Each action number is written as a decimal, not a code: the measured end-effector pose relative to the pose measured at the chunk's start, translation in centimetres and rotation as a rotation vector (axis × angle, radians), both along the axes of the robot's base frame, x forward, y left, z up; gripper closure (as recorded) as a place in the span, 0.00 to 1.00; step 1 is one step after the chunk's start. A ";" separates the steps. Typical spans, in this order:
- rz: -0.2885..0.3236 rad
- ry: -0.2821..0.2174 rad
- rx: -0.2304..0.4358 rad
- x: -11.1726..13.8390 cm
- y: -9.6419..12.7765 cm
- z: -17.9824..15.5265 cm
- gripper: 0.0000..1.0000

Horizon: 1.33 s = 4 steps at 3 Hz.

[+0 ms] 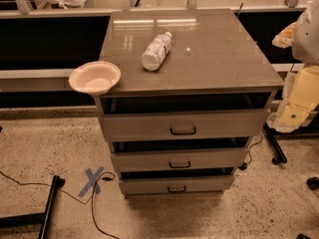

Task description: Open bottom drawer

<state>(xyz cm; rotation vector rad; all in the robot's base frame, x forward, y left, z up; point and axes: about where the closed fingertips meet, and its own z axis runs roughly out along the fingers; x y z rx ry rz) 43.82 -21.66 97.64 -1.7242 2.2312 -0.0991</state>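
The bottom drawer (149, 186) is the lowest and shallowest of three grey fronts on the metal cabinet (192, 59). A small dark loop handle (177, 188) sits at its centre, and a narrow dark gap shows above the front. My arm hangs at the right edge of the view. Its gripper (292, 117) is beside the cabinet's right side, level with the cabinet top. It is well above and to the right of the bottom handle and touches nothing.
A plastic bottle (156, 51) lies on the cabinet top. A pale bowl (94, 77) overhangs the top's front left corner. The middle drawer (144, 160) sits between the other two. A blue tape cross (91, 180), cables and a dark stand leg (48, 210) are on the floor at left.
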 end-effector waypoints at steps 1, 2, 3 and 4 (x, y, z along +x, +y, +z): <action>0.000 0.000 0.000 0.0 0.0 0.0 0.00; 0.012 0.027 0.061 0.4 -0.2 -3.5 0.00; 0.060 0.053 0.204 -0.6 0.5 -10.1 0.00; 0.068 0.102 0.349 -1.6 -1.6 -17.3 0.00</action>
